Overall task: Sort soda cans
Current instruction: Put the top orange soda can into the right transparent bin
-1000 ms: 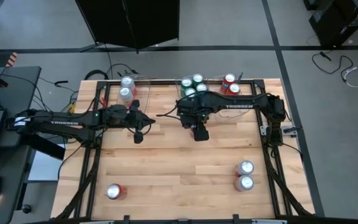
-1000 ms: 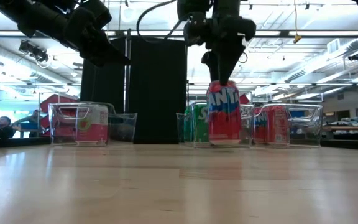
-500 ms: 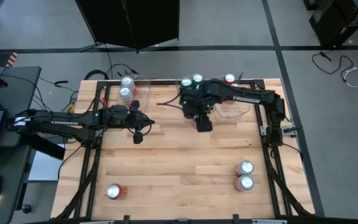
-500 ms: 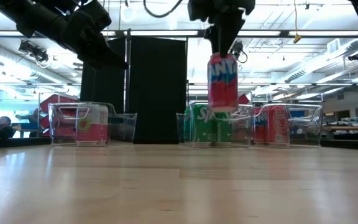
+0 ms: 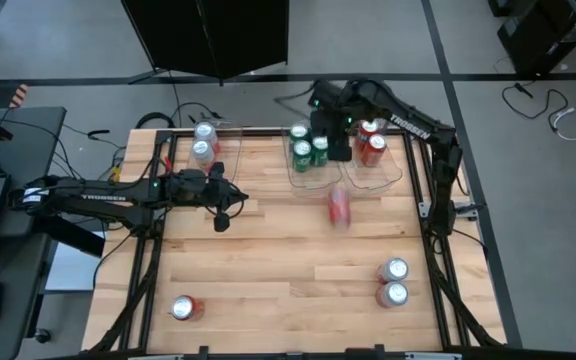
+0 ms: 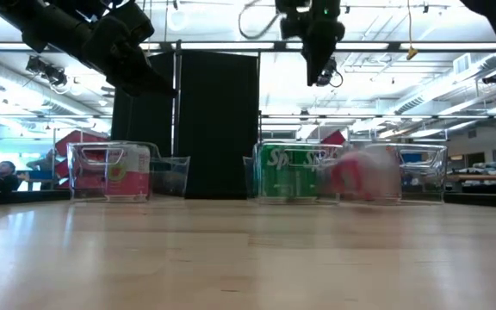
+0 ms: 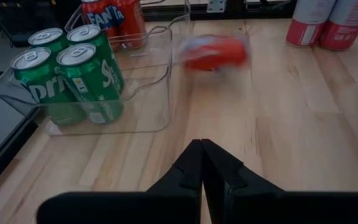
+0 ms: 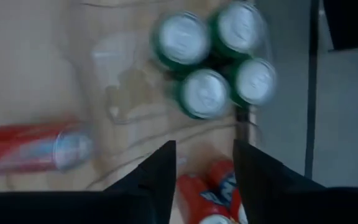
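A red soda can [image 5: 339,207] lies on its side on the wood, blurred, just on the near side of the clear bins; it also shows as the red can [image 7: 215,51] and the red can [image 8: 36,148]. My right gripper [image 8: 204,155] hangs open and empty high above the bins [image 5: 339,150], between the green cans [image 5: 303,152] and the upright red cans [image 5: 371,145]. My left gripper [image 5: 222,221] is shut and empty above the table's left middle. Silver-white cans [image 5: 203,145] stand in the far-left bin.
Two silver-white cans [image 5: 393,281] stand near the right edge and one red can [image 5: 186,308] stands at the near left. The three clear bins line the far edge, the middle bin's wall [image 7: 148,93] close to the fallen can. Bare wood fills the table's middle.
My right gripper has risen and swung toward the far edge, over the bins, no longer holding the red can. The can has dropped out of its fingers and now lies on its side on the table, on the near side of the bins, still blurred with motion.
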